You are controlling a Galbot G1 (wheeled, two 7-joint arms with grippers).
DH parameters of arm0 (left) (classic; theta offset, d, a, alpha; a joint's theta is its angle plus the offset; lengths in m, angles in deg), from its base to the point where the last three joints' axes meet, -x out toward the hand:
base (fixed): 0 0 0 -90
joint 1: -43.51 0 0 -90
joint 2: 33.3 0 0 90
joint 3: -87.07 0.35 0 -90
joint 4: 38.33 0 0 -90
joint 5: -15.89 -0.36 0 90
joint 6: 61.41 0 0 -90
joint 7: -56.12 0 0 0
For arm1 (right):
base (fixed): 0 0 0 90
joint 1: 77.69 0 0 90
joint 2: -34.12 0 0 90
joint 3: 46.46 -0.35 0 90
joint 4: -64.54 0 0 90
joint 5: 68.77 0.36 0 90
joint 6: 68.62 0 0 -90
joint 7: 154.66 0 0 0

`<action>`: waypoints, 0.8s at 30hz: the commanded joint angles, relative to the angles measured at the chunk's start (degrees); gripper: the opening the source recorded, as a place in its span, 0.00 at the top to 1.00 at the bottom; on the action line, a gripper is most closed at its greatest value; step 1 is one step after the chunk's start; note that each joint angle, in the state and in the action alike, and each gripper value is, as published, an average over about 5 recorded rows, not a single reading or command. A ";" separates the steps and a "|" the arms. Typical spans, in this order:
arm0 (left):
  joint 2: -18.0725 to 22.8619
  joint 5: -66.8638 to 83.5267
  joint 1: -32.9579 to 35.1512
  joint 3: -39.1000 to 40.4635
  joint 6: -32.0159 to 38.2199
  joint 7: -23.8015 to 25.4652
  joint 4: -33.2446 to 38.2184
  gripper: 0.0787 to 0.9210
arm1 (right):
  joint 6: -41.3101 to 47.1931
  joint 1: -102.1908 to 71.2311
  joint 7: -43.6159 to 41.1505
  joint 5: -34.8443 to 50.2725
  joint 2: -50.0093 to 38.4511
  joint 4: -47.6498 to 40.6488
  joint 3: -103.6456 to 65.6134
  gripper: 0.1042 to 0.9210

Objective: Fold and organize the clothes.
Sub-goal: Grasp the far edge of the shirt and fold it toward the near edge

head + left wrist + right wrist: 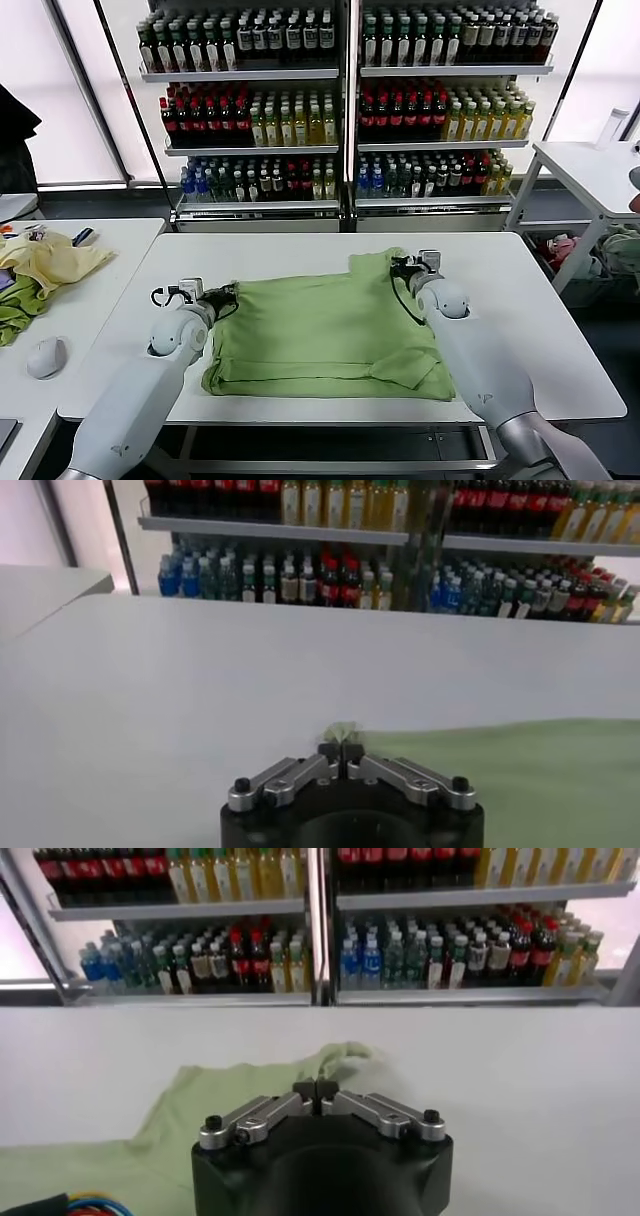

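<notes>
Shirt: the light green shirt (330,330) lay spread flat across the middle of my white table (520,330), with a fold of fabric doubled over at its near right corner.
Left hand: my left hand (222,293) sat at the shirt's far left corner, low over the table. In the left wrist view its fingers (327,750) were pressed together on a small tuft of green cloth, so it was gripping the shirt's edge (520,770).
Right hand: my right hand (400,265) sat at the shirt's far right corner, beside a raised flap of fabric. In the right wrist view the fingers (304,1089) met tip to tip; green cloth (200,1108) lay below and beyond them, but I could not confirm that any was caught between them.
Table surface: bare white top showed on all sides of the shirt.
Side table: to my left stood a second table (100,300) carrying a pale yellow cloth (55,262), a darker green cloth (18,305) and a white mouse (46,356).
Background: shelves of bottles (340,100) ran behind the table.
</notes>
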 commanded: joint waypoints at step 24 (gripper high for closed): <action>-8.51 4.45 17.06 -5.86 -1.82 -1.10 24.71 0.99 | 1.12 -40.53 1.50 -0.63 -8.61 44.08 -17.88 0.99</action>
